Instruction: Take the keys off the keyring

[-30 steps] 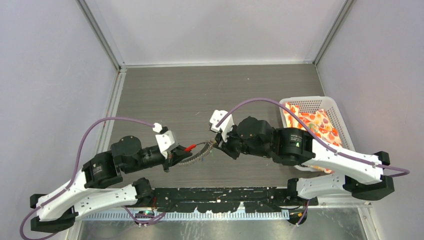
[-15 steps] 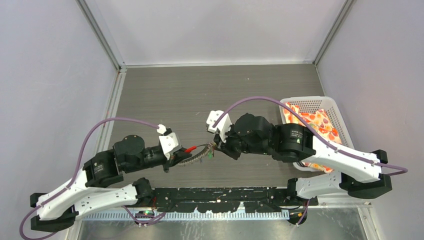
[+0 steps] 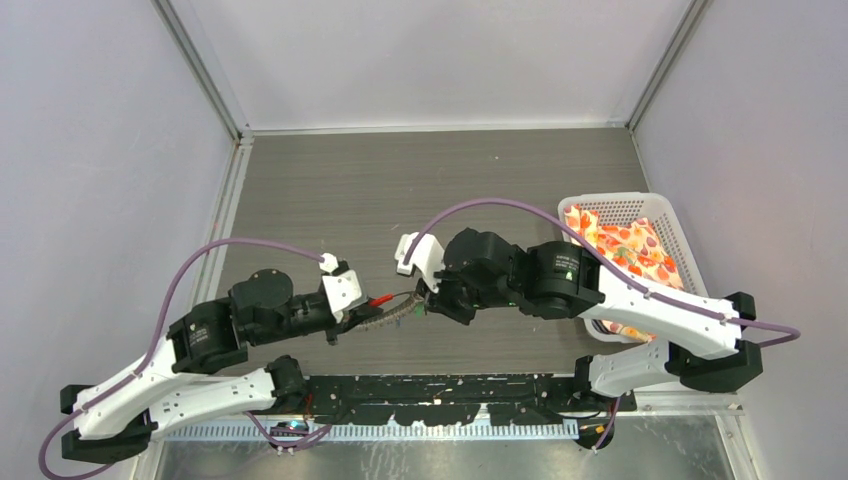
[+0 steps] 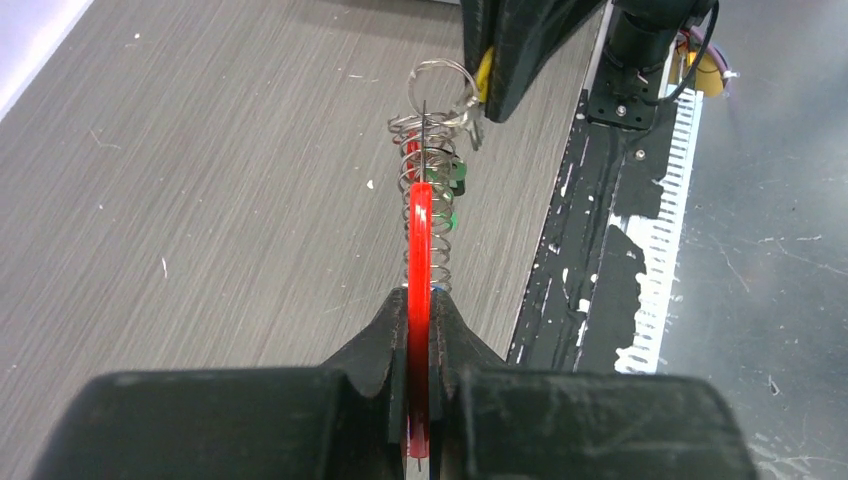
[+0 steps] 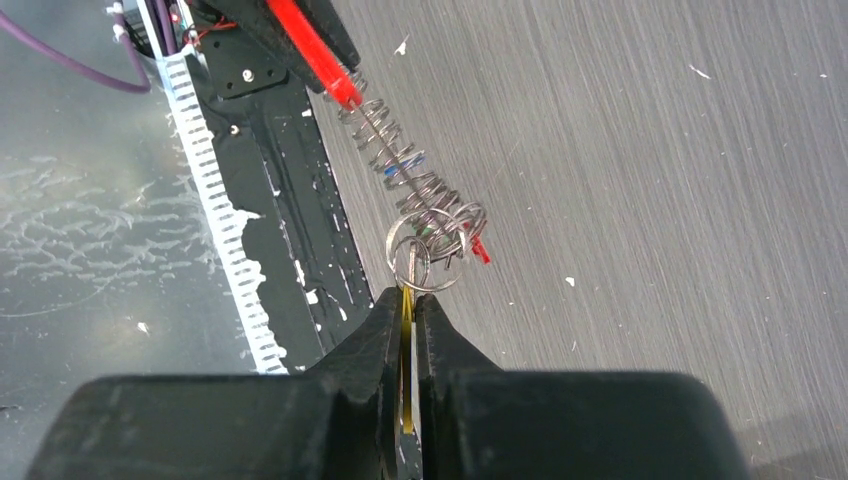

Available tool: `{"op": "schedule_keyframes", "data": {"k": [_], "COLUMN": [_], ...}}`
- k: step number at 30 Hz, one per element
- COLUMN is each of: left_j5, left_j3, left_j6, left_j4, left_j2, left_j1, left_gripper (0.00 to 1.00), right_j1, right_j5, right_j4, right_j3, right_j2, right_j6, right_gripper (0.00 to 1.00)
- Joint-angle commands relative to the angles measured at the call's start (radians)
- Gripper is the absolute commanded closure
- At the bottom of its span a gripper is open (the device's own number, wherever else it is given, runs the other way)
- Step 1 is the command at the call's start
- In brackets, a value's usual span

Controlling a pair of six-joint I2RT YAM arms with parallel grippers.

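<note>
The keyring is a grey coiled loop hanging in the air between my two grippers. My left gripper is shut on its red section. My right gripper is shut on a yellow key, which hangs from a small ring at the coil's far end. The coil also carries a blue key, a red key and a green key. From above, my left gripper and my right gripper face each other near the table's front edge.
A white basket with a fruit-patterned packet stands at the right, partly under my right arm. A black, paint-flecked rail runs along the table's front edge just below the keyring.
My right arm has swung left, but its gripper has moved only slightly, and my left gripper has stayed about where it was. The stretch of coil between them is about the same. Both grips are unchanged.
</note>
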Motion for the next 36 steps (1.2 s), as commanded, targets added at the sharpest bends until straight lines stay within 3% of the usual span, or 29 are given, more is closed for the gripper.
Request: {"op": "schedule_keyframes", "data": {"k": [1, 16, 23, 36], "left_j5": [0.041, 0.115, 0.08, -0.045], "left_j3": [0.049, 0.083, 0.054, 0.052], "left_j6": [0.051, 0.085, 0.079, 0.114], "left_j4": [0.03, 0.006, -0.001, -0.012], "left_j2": [0.002, -0.004, 0.003, 0.006], "left_j1": [0.003, 0.003, 0.003, 0.003], "left_gripper": [0.99, 0.99, 0.99, 0.99], "right_j1": [-0.023, -0.122, -0.131, -0.132], "right_j5": [-0.008, -0.078, -0.06, -0.134], "right_j4": [0.018, 0.021, 0.084, 0.026], "right_j3": [0.063, 0.069, 0.029, 0.05], "right_j2": [-0.021, -0.016, -0.068, -0.065], "right_j6": [-0.012, -0.016, -0.018, -0.058], "right_gripper": [0.99, 0.99, 0.99, 0.99]}}
